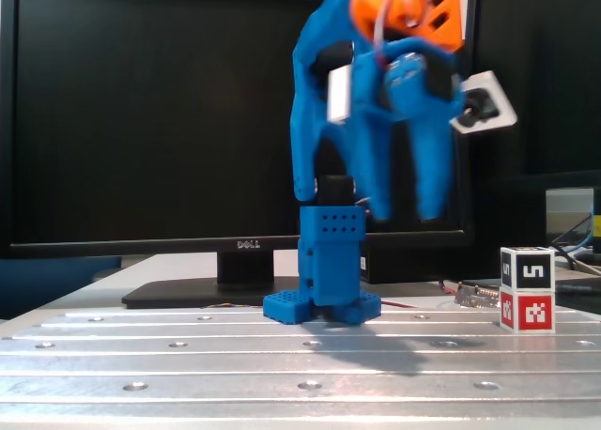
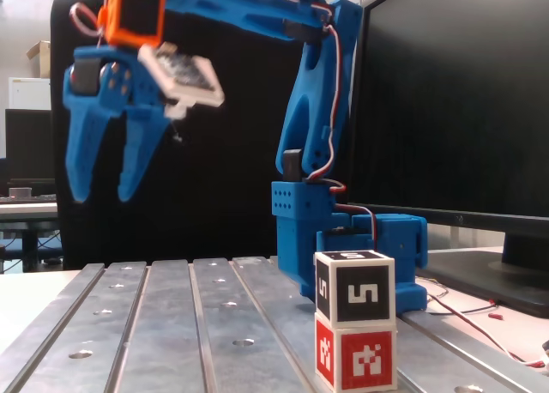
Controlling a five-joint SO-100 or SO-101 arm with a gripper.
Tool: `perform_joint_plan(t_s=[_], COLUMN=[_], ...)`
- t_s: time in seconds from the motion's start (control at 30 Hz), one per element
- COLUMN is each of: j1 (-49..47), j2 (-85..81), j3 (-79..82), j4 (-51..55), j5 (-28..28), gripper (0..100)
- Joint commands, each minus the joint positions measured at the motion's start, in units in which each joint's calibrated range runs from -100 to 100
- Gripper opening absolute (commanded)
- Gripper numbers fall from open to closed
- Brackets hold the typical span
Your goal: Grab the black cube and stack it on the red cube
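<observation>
The black cube (image 1: 527,266) (image 2: 356,290) rests squarely on top of the red cube (image 1: 527,312) (image 2: 361,359), and the two form a small stack on the metal table. In both fixed views my blue gripper (image 1: 402,212) (image 2: 103,196) hangs high in the air, well away from the stack, with its fingers pointing down. It is partly open, and nothing is between the fingers. Nothing touches the cubes.
The arm's blue base (image 1: 324,303) (image 2: 377,247) stands on the slotted aluminium table (image 1: 188,364) (image 2: 171,324). Behind it is a large black Dell monitor (image 1: 150,120). Loose wires (image 1: 474,294) lie near the stack.
</observation>
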Motion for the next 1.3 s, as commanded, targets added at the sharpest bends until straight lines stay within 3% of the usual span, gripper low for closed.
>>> perform_joint_plan(t_s=[0.0, 0.13, 0.47, 0.63, 0.9, 1.27], j1=[2.97, 3.27, 8.29, 9.47, 9.62, 13.82], j2=[-2.31, -2.23, -2.90, -10.33, -27.46, -43.92], j3=[2.92, 5.63, 13.78, 24.45, 46.79, 60.90], j4=[-5.51, -9.87, -22.09, -32.53, -47.06, -50.48], j5=[-0.20, -0.20, -5.72, -9.88, -12.09, -12.09], gripper=[11, 2, 2, 2, 2, 2])
